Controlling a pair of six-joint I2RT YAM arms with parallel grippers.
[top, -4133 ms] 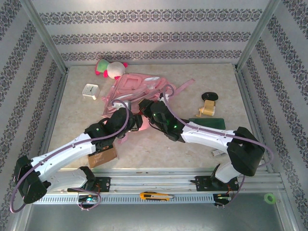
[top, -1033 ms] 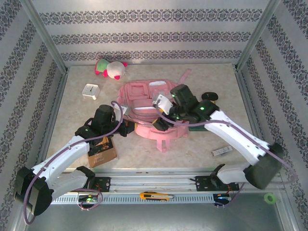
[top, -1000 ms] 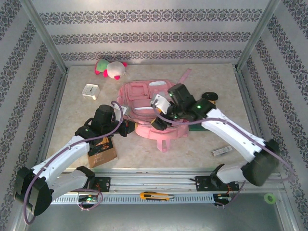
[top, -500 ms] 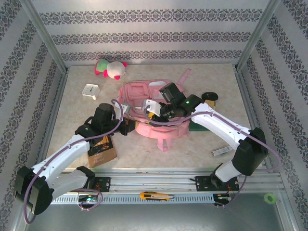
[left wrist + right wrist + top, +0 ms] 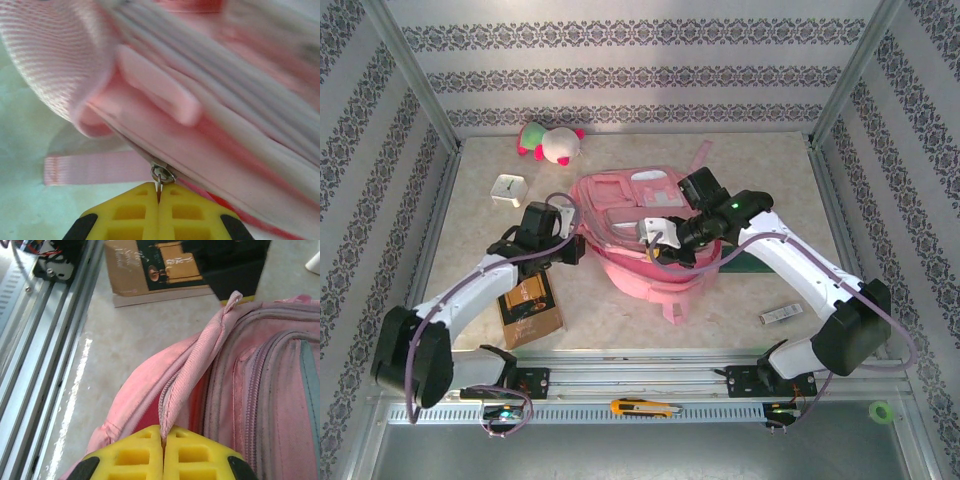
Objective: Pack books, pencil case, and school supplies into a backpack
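Note:
The pink backpack lies mid-table, its near side lifted. My left gripper is shut on the metal zipper pull at the backpack's left side; in the left wrist view the gripper pinches the pull's tab below the backpack. My right gripper is shut on the fabric edge of the backpack's zipped opening, seen at the right gripper. The brown book lies near the front left. The dark green pencil case peeks from under the right arm. A pale bar lies front right.
A pink-and-white plush toy and a white clock cube sit at the back left. A yellow box cutter and a green ring rest by the front rail. Metal rails run beside the book.
My right gripper went from open to shut on the backpack's opening edge and drew back to the right. The left arm pulled the zipper pull back and left. The backpack's near side rose.

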